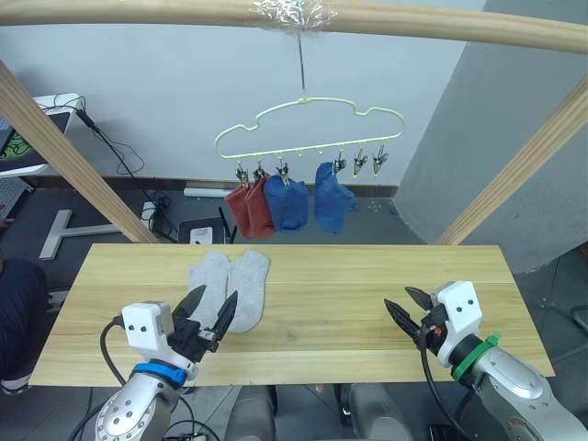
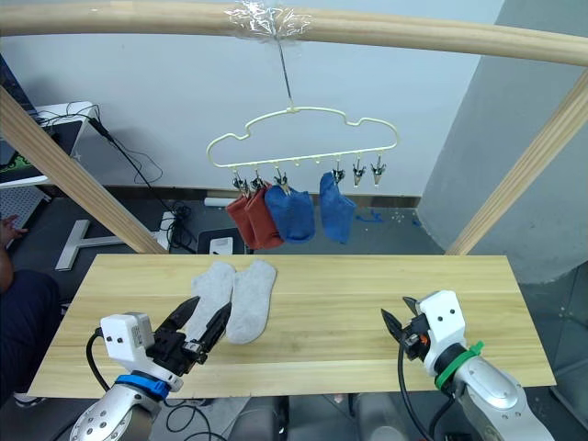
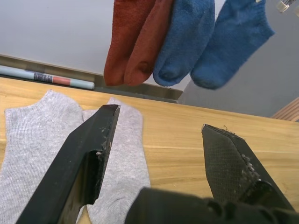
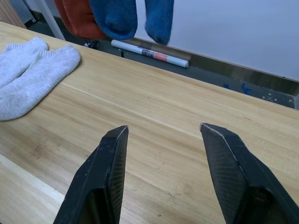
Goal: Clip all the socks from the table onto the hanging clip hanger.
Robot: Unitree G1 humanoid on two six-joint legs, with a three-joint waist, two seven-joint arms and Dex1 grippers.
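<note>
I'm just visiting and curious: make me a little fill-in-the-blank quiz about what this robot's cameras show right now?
1. The two socks lying on the table are light ____.
2. The clip hanger holds two blue socks and two ____ ones.
3. The grey socks lie nearer the robot's ____ gripper.
4. Both the left gripper and right gripper have fingers that are ____.

Answers: grey; rust red; left; open

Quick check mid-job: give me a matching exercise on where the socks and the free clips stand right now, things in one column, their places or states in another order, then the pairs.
Things:
1. rust red socks
2. blue socks
3. light grey socks
4. right-end clips

States:
A. lying on the table, not yet hung
B. bare, holding nothing
C. clipped at the clip hanger's left end
D. clipped around the middle of the bar

Pairs: 1-C, 2-D, 3-A, 4-B
</note>
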